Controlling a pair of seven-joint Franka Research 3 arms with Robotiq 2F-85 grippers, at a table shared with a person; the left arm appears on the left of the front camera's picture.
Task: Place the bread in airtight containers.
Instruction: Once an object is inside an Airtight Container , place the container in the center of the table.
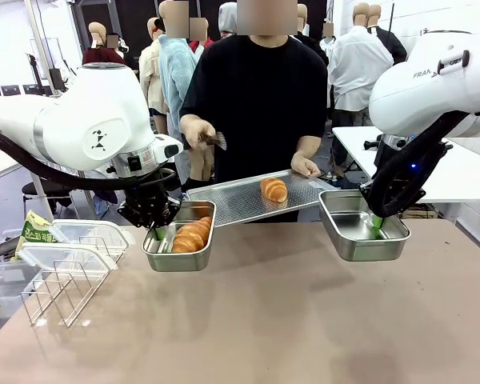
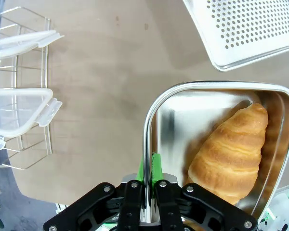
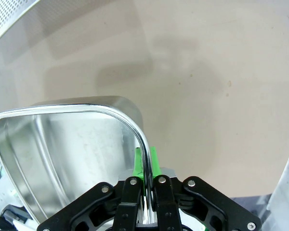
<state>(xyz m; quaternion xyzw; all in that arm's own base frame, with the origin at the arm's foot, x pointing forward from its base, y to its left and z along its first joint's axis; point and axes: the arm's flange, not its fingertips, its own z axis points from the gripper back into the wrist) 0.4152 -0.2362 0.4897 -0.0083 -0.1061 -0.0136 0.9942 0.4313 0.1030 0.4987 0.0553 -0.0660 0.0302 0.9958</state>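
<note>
Bread is lying in the filled container, the left tool clamping its rim and the right tool clamping the empty container. Either thin grip could be slipping, tipping a container.

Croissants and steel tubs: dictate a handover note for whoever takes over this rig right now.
Left gripper: shut on the rim of the left steel tub, which holds one croissant.
Right gripper: shut on the rim of the right steel tub, empty.
Person's hand holds the perforated tray with a second croissant.
Lids: off, on the wire rack.
Left: second croissant into a tub, lids on.
</note>
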